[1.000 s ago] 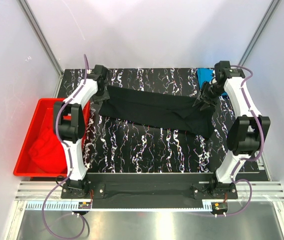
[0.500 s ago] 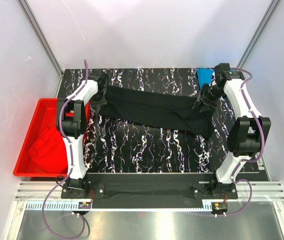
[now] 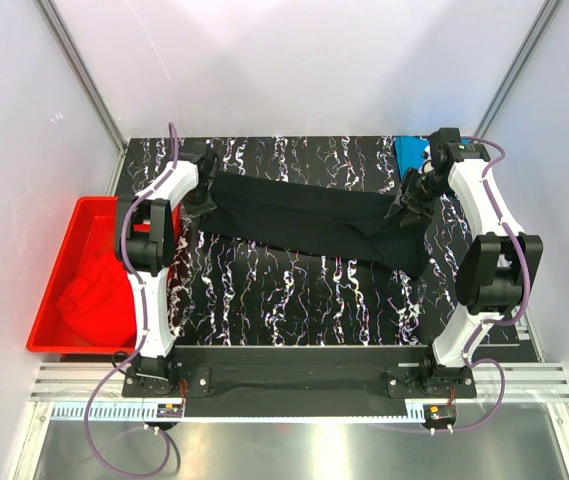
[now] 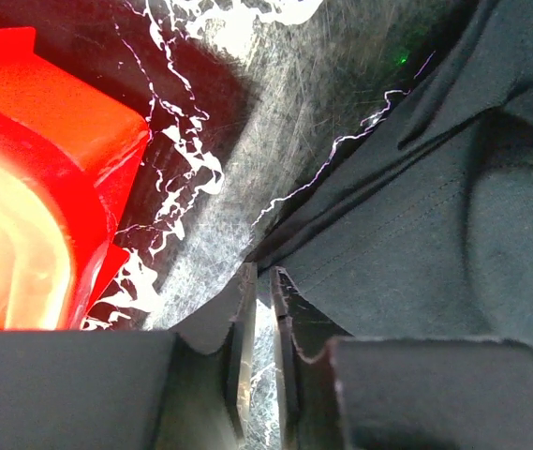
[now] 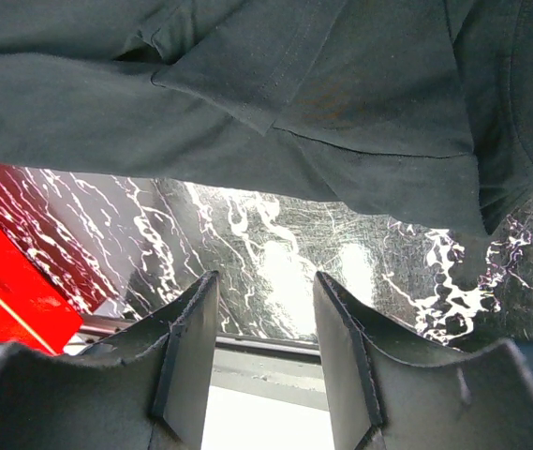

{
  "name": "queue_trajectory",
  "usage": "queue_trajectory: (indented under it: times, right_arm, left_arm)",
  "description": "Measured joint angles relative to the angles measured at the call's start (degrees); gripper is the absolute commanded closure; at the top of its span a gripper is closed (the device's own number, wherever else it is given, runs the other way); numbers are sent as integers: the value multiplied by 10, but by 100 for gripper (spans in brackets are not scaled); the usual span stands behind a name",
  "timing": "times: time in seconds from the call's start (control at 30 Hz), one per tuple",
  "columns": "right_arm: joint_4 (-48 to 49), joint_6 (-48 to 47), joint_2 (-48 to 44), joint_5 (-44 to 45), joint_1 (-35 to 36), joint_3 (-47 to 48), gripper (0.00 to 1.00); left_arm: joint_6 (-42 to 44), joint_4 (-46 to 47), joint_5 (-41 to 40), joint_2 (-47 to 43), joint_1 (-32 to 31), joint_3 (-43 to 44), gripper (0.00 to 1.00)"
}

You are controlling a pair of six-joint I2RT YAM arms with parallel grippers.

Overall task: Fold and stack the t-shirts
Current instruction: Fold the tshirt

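Observation:
A black t-shirt [image 3: 304, 215] lies spread out across the marbled table, from back left to mid right. My left gripper [image 3: 196, 197] sits at its left edge. In the left wrist view the jaws [image 4: 262, 274] stand almost together, pinching the corner of the shirt's hem [image 4: 360, 244] at their tips. My right gripper [image 3: 407, 207] hovers over the shirt's right end, open. Its fingers [image 5: 266, 281] hold nothing, and the black fabric [image 5: 247, 94] lies beyond them. A bright blue t-shirt [image 3: 410, 152] rests at the back right corner. A red t-shirt [image 3: 89, 295] lies crumpled in the tub.
A rigid red plastic tub [image 3: 54, 250] stands off the table's left side, its corner [image 4: 41, 141] close to my left gripper. White walls enclose the table at the back and sides. Both arm bases stand on the rail at the near edge.
My left jaws have closed down on the shirt's left corner. The right gripper shifted slightly towards the front early on, then held still and open. The shirt has barely moved.

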Motion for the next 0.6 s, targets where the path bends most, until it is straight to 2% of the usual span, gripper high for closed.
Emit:
queue_trajectory:
  times: [0.07, 0.1, 0.13, 0.37, 0.43, 0.53, 0.57, 0.6]
  right_arm:
    - [1, -2, -2, 0, 0, -4, 48]
    - [1, -2, -3, 0, 0, -6, 48]
    - [2, -3, -3, 0, 0, -7, 48]
    - [3, -9, -10, 0, 0, -10, 49]
    - [3, -12, -11, 0, 0, -10, 49]
    - [2, -14, -12, 0, 0, -10, 49]
    - [2, -14, -12, 0, 0, -10, 49]
    - [2, -14, -12, -1, 0, -10, 49]
  left_arm:
    - [0, 1, 0, 2, 0, 0, 82]
    - [0, 1, 0, 2, 0, -1, 74]
    - [2, 2, -1, 2, 0, -2, 72]
    - [-2, 33, -2, -8, 0, -38, 70]
    - [-3, 40, -2, -13, 0, -46, 75]
    - [-5, 46, -2, -14, -2, -47, 90]
    - [-5, 47, -1, -14, -3, -47, 100]
    - [-7, 49, -1, -14, -3, -47, 100]
